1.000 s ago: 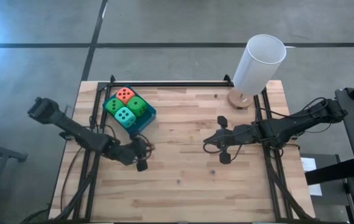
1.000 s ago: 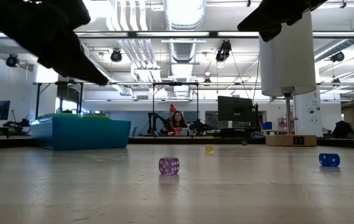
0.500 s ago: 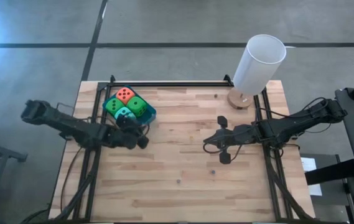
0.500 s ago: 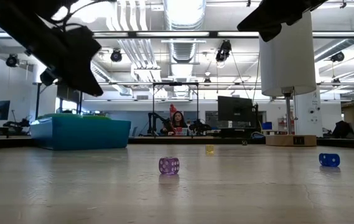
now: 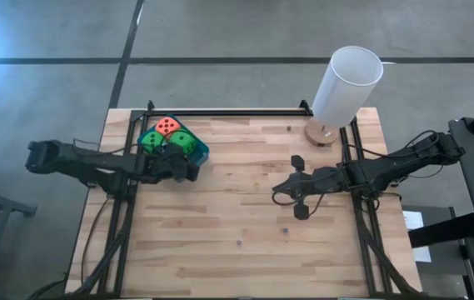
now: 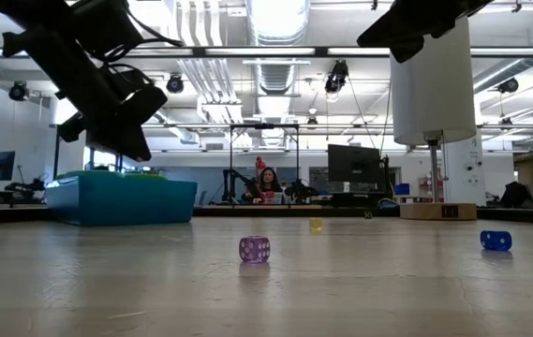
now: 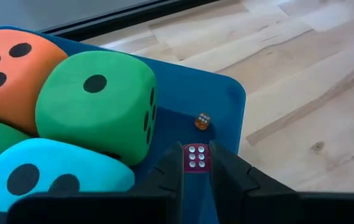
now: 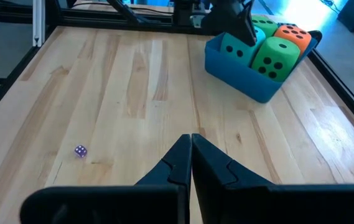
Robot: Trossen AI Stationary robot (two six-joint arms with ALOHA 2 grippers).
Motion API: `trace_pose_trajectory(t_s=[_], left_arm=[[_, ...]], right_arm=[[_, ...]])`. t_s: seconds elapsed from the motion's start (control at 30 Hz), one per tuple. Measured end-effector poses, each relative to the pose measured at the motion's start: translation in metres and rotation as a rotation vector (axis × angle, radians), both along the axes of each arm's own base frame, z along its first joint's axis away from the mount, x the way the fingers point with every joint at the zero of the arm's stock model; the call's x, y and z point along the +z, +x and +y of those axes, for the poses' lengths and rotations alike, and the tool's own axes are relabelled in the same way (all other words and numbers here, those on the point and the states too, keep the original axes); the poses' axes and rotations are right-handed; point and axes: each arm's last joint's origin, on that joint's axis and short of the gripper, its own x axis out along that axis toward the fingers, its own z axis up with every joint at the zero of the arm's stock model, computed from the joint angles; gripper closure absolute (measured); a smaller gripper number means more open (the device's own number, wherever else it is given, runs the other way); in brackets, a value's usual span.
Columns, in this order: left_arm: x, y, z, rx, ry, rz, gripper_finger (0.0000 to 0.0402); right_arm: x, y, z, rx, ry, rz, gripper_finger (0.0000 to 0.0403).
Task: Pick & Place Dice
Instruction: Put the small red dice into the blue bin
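Left hand (image 7: 196,163) clamped on a tiny pink die (image 7: 196,157) over the blue plastic tray (image 7: 223,93); right hand (image 8: 191,149) fingers together mid-desk.

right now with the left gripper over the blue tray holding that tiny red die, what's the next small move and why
Probably open the left gripper and let the small red die drop. It is pinched between the fingers above the blue tray, beside the big green die, with bare tray floor and a tiny orange die just ahead. The right gripper waits mid-table.
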Motion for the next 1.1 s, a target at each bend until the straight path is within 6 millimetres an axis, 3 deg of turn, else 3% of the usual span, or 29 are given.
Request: trace_pose_trajectory(t_s=[0.3, 0.83, 1.1], left_arm=[[-0.002, -0.002, 0.0, -0.009, -0.003, 0.039, 0.0339], [-0.002, -0.003, 0.0, -0.01, -0.005, 0.048, 0.0256], [-0.006, -0.011, 0.002, 0.005, -0.009, 0.145, 0.022]], right_arm=[[0.0, 0.0, 0.0, 0.0, 0.0, 0.0, 0.0394], [0.0, 0.0, 0.0, 0.0, 0.0, 0.0, 0.0394], [0.0, 0.0, 0.0, 0.0, 0.0, 0.0, 0.0394]])
